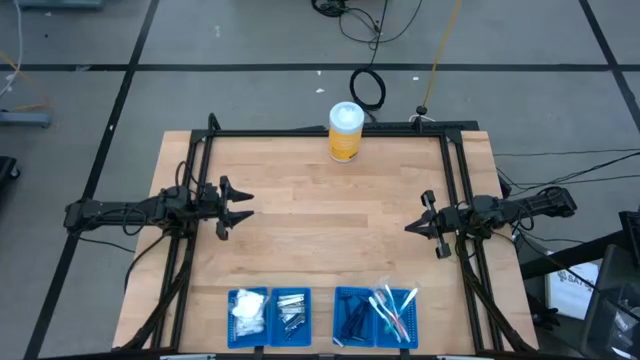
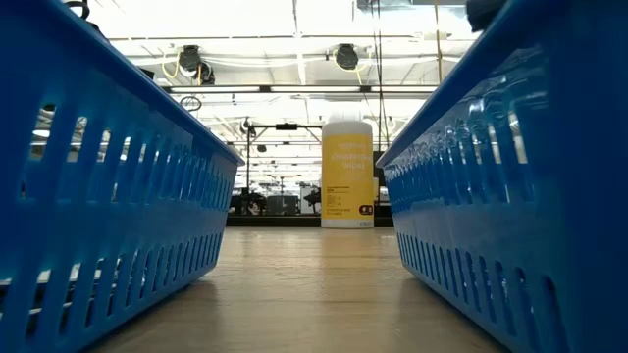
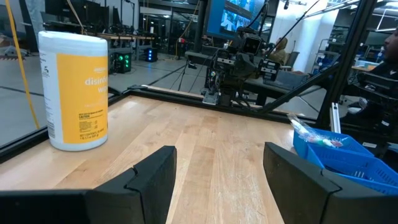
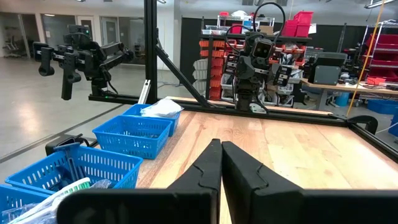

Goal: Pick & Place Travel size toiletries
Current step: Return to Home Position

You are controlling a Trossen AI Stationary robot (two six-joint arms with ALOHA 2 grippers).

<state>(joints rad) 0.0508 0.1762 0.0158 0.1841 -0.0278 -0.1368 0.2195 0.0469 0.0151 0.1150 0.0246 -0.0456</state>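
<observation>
We see the left gripper [image 1: 246, 206] at middle left, fingers apart, the right gripper [image 1: 410, 228] at middle right, fingers pressed together, travel size toiletries [image 1: 248, 312] inside blue trays [image 1: 341, 294], bottom centre.

Low view — blue baskets [image 2: 108, 196] cut off; walls hide toiletries [image 1: 392, 308].

One table [image 1: 320, 235]. On it stand four blue baskets in a row, counted from the left arm's side: first [image 1: 231, 318], second [image 1: 307, 318], third [image 1: 336, 318], fourth [image 1: 414, 318]. There is one yellow canister [image 1: 345, 135]. Two robot arms reach in, one hand each: left hand [image 1: 247, 205], right hand [image 1: 412, 227]. The baskets hold four kinds of item, one kind per basket: white packets [image 1: 247, 312], silver tubes [image 1: 290, 310], dark sticks [image 1: 352, 318] and pale brushes [image 1: 393, 308]. Each heap overlaps too much to count.
</observation>
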